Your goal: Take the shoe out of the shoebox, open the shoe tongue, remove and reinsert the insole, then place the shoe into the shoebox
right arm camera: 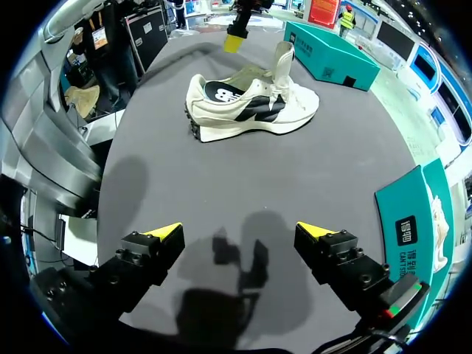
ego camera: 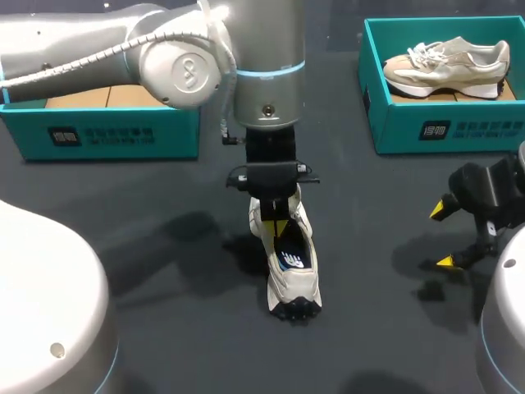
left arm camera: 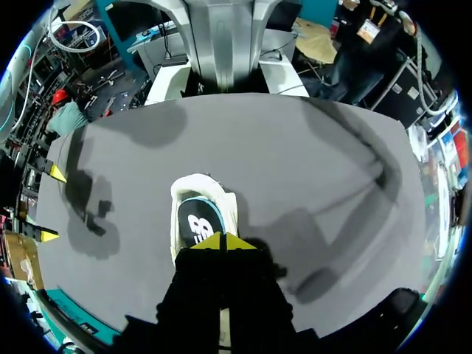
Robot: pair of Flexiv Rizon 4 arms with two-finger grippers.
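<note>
The white sneaker is set on the dark table, outside both boxes, with its studded heel turned toward the robot. Its toe is hidden in the head view beneath the left gripper. A dark blue insole is seen inside the opening, marked with a white logo, which is also visible from the left wrist. The left gripper's yellow tips are pressed together just over the opening. Nothing can be made out between them. From the right wrist the sneaker is seen side-on with a dark side emblem, and its tongue is raised upright.

The right gripper is held well apart to the right, above the table. Its fingers are spread wide and nothing is gripped.

Farther back, a teal left shoebox is largely covered by the left arm, so its contents cannot be judged. A teal right shoebox is cut off at the edge, and a beige sneaker is laid inside it. Both boxes carry a dark square logo with white print on the front wall, too small to make out.
</note>
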